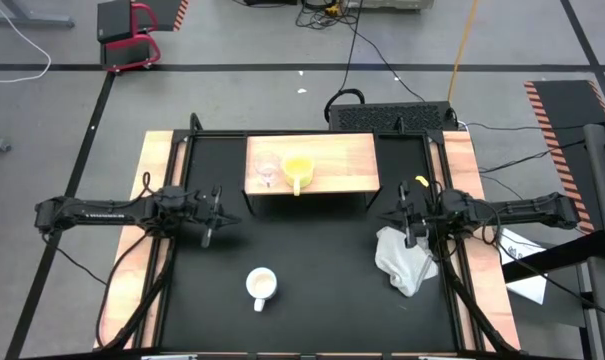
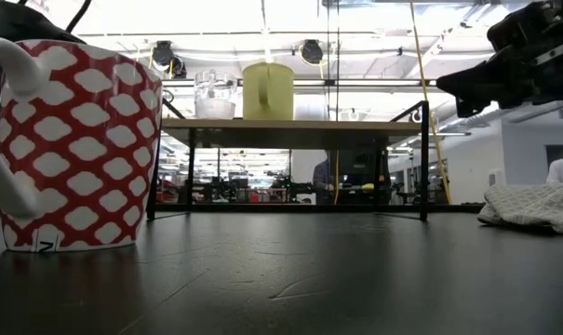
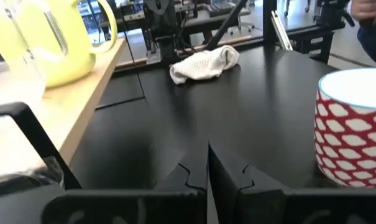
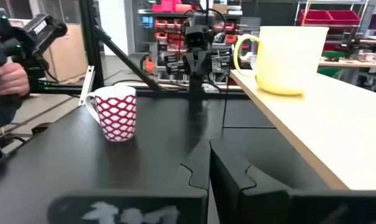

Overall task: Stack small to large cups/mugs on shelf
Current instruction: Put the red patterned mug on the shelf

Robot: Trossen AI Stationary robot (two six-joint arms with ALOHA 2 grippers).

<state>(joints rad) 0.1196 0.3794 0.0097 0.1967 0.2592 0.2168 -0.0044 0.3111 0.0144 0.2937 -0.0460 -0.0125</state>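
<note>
Mug, white with red pattern (image 1: 261, 285), stands upright on the black tabletop (image 1: 312, 260) toward the front, well apart from the shelf (image 1: 342, 160). Handle points toward the front edge in the high view. Looks like glazed ceramic: stiff, fairly heavy for its size, slick, would chip if dropped. Best hold is probably across the rim and wall, or on the handle; a shallow pinch on the smooth wall could slip.

On the shelf top already: 1 small clear glass cup (image 1: 266, 168) and 1 yellow mug (image 1: 298, 170), just beside each other at the shelf's left end. Glass is thin and fragile, likely light. Yellow mug's handle hangs toward the shelf's front edge.

Judging by order small to large, the patterned mug goes next, to the right of the yellow one. That stretch of shelf top is bare wood, plenty of room. Shelf is raised on dark legs, so the mug has to clear the front edge before setting down.

Left gripper (image 1: 208, 232) hovers over the tabletop left of centre, fingers all but together, holding nothing. Right gripper (image 1: 410, 236) hovers at the right side, fingers together, empty, just beside a crumpled white cloth (image 1: 404, 260).
</note>
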